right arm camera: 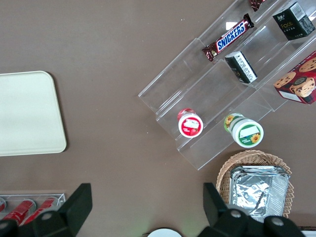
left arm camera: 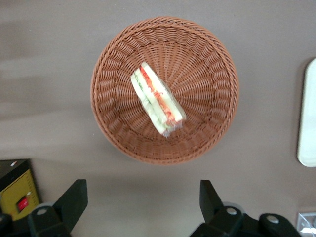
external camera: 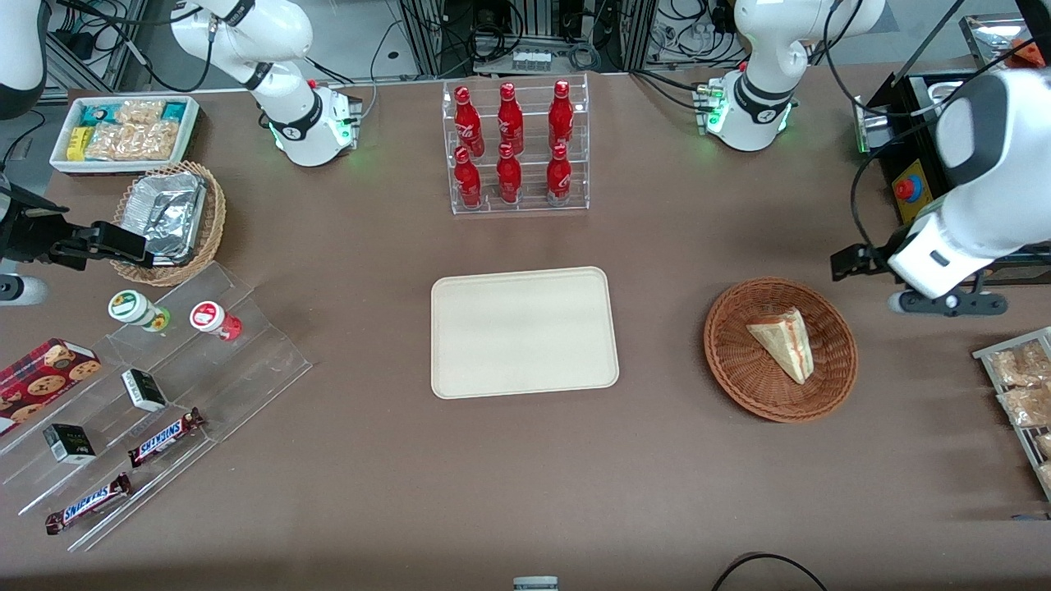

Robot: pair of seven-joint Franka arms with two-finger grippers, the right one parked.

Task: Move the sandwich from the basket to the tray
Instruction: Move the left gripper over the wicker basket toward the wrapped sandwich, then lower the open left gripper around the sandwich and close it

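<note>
Hand [left arm camera: 140, 197] wide open, empty (touching nothing) — hovering above the basket [left arm camera: 207, 54] holding the sandwich [left arm camera: 157, 98]

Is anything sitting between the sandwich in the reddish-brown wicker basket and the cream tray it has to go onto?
Nothing visible does. The triangular white-bread sandwich lies alone in the round reddish-brown wicker basket; only bare table separates it from the flat cream-beige tray. The open gripper hovers above the basket.
</note>
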